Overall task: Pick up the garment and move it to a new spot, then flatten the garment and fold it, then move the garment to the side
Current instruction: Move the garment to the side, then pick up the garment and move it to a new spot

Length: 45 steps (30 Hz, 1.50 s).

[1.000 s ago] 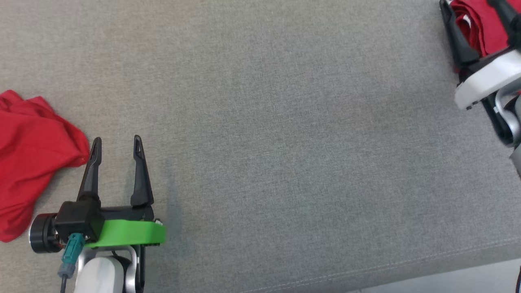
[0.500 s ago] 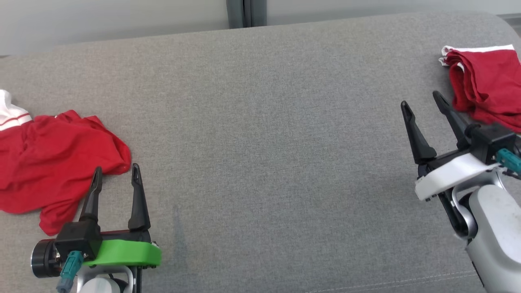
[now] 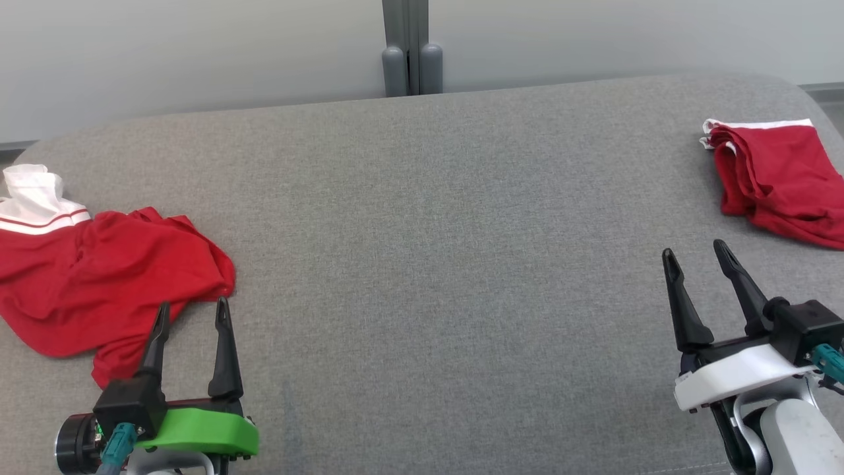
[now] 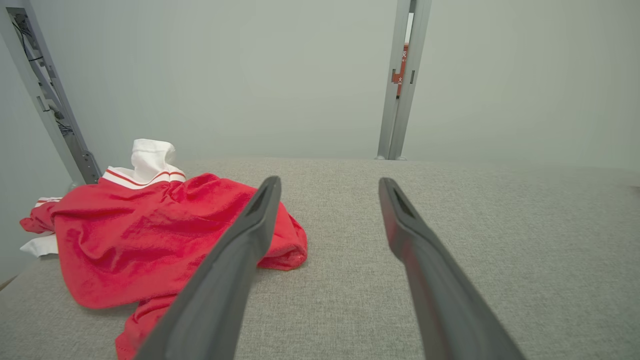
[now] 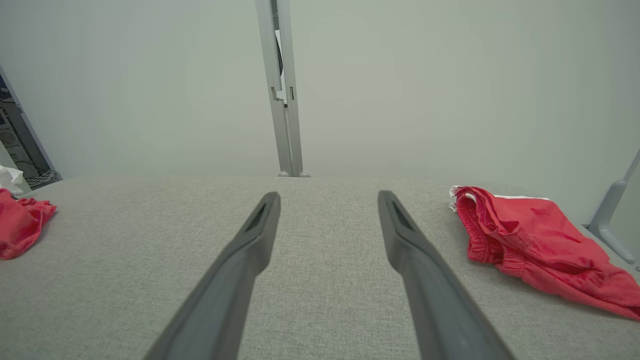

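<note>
Garment [image 3: 112,277], red with a white collar, lies crumpled at the bench's [image 3: 422,198] left edge. It looks soft, light and limp, best pinched at a bunched fold. Left gripper [image 3: 192,303] sits just beside it, fingers apart, empty; right gripper [image 3: 693,248], likewise apart, is near the right edge.

Matt cloth bench surface [image 3: 112,284], seemingly coarse-woven upholstery [image 3: 435,237]

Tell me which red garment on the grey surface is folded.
The right garment, stacked in layers with a white band along its far edge; the left garment lies crumpled and spread out.
</note>
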### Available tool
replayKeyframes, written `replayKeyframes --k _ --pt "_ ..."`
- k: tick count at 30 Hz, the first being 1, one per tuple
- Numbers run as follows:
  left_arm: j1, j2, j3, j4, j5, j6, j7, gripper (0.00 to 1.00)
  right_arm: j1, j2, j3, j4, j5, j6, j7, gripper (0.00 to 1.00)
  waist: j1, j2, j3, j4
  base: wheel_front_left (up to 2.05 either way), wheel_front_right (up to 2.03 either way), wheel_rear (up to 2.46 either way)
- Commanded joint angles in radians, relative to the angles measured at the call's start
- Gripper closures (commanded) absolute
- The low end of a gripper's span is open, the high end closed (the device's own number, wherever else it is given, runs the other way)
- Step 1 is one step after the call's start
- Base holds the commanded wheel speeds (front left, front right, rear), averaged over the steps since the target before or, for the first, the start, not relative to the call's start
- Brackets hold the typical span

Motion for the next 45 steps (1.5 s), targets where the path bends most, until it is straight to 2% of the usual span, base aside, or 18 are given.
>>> replayKeyframes --k 1,14,45 --pt "0.016 0.009 0.002 0.007 -0.005 -0.007 -0.003 0.00 0.023 0.008 -0.010 -0.011 -0.003 -0.002 -0.002 0.00 0.0001 0.0000 -0.021 0.005 0.00 0.00 0.00" --pt "0.022 0.026 -0.011 0.031 -0.015 -0.015 0.003 0.00 0.106 0.068 -0.053 -0.062 -0.017 -0.002 0.019 0.00 0.0001 0.0000 -0.057 0.034 0.00 0.00 0.00" --pt "0.017 0.045 -0.023 0.016 -0.034 0.009 0.007 0.00 0.109 0.072 -0.059 -0.054 0.001 -0.002 0.019 0.00 0.0001 0.0000 -0.051 0.055 0.00 0.00 0.00"
